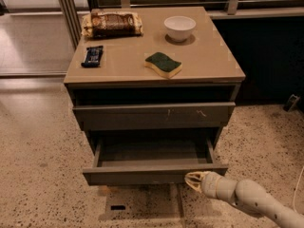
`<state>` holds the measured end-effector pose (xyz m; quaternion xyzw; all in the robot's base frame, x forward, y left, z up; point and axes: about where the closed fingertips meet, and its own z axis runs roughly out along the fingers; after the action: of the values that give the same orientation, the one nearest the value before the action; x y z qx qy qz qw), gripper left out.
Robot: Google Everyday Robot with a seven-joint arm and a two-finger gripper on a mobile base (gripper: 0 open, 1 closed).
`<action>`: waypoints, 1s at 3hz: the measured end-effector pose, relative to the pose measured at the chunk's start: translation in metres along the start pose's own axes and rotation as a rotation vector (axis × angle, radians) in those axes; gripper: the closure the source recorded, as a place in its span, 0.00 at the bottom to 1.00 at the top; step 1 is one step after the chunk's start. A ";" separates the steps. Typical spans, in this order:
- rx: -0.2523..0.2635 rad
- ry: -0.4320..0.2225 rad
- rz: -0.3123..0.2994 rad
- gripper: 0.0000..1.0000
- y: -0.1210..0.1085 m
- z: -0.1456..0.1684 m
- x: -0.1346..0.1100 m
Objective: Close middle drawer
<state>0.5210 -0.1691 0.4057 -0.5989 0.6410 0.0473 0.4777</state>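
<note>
At the foot of a grey-brown cabinet (pixel 213 56) on a speckled floor, the robot's gripper (pixel 194 179) sits at the right end of the middle drawer (pixel 137 175) front panel, touching it or just short of it. The gripper is closed, and nothing is seen in its grasp. The drawer stands pulled well out, its grey interior exposed below the scratched upper drawer (pixel 142 117), which is itself slightly proud. The closing push is under way — a good part of the travel is left. On top sit a white bowl (pixel 179 27), a green-and-yellow sponge (pixel 163 63), a snack bag (pixel 111 23) and a dark wrapped bar (pixel 92 56).
</note>
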 end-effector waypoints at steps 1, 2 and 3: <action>0.028 0.002 0.007 1.00 -0.029 0.018 0.012; 0.042 0.015 0.009 1.00 -0.058 0.033 0.020; 0.048 0.030 0.009 1.00 -0.082 0.047 0.023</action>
<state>0.6171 -0.1788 0.4070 -0.5849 0.6517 0.0252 0.4823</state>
